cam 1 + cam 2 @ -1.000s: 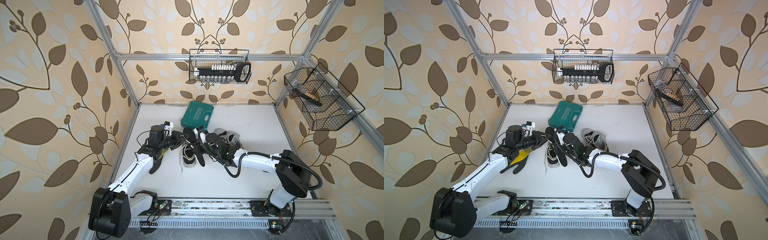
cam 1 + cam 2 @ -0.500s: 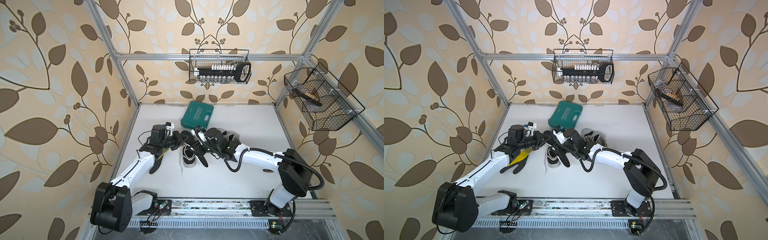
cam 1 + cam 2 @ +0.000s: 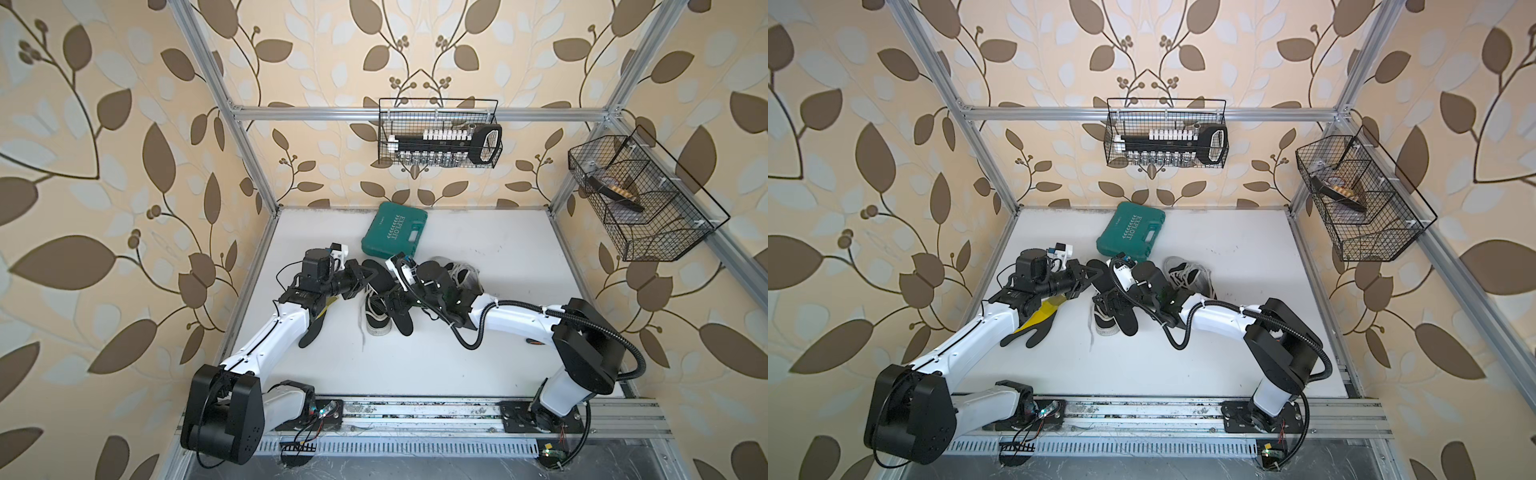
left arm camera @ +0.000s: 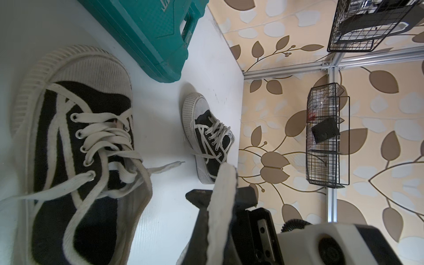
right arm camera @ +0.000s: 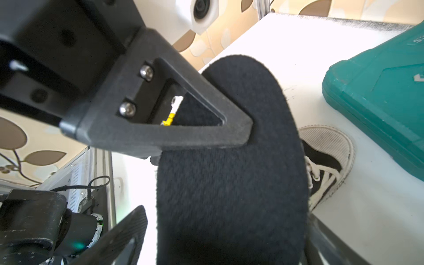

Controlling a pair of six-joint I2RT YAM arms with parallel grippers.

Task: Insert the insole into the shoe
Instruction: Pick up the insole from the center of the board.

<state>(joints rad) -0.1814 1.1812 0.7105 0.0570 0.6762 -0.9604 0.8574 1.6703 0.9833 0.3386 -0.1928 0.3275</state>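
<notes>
Although the insole (image 5: 229, 183) is lifted clear of the bench (image 3: 519, 270), it is not yet entered into the shoe (image 4: 75, 137), so the task is listed as barely begun. Item, insole: dark and fabric-faced, pale at its edge, held in the air above the laced front of the shoe, near the green tool case (image 3: 395, 232). Item, left fingers (image 5: 160, 135): clenched on the insole near its rounded end, one finger seen laid flat against the dark face. Item, right fingers (image 5: 130, 227): spread to either side of the insole's other part, with a gap shown on at least one side; nothing is judged to be gripped by them. Item, shoe: black canvas, white laces loose, rested on the bench. A second shoe (image 4: 208, 137) is set apart from it, and a black-and-yellow glove (image 3: 1034, 332) is laid beside the left arm. Outstanding: the insole is to be turned toward the shoe's mouth, fed in toe-first and pressed flat at the heel. Change noted against a second ago: the insole was then carried at the right fingers, with the left ones not yet closed; the hold is now passed to the left.
</notes>
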